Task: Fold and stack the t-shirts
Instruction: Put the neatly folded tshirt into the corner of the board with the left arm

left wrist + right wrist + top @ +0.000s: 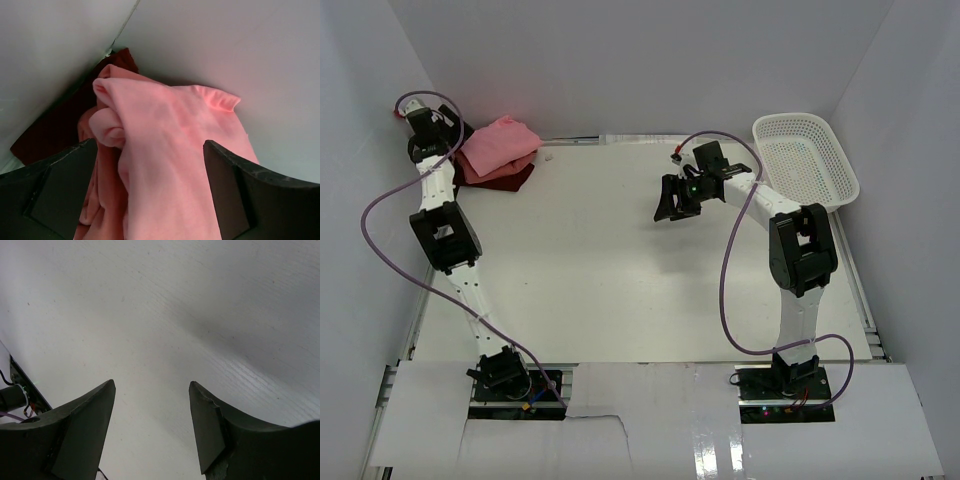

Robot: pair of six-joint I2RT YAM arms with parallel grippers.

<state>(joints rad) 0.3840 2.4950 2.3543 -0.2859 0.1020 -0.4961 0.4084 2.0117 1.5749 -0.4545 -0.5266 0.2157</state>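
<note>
Left tool (150, 150) is up close, jaws wide either side of the rose pink shirt (170, 130), not pinching it. The pile's in the counter's (620, 280) far-left corner, dark red shirt (47, 132) mostly buried underneath. Right tool (152, 390) gapes over the counter. White mesh basket (840, 185) sits far right.

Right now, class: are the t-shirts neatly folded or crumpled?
Folded: the t-shirts lie in a stack at the far left corner, and the left wrist view shows slightly uneven cloth with flat, roughly squared folds.
</note>
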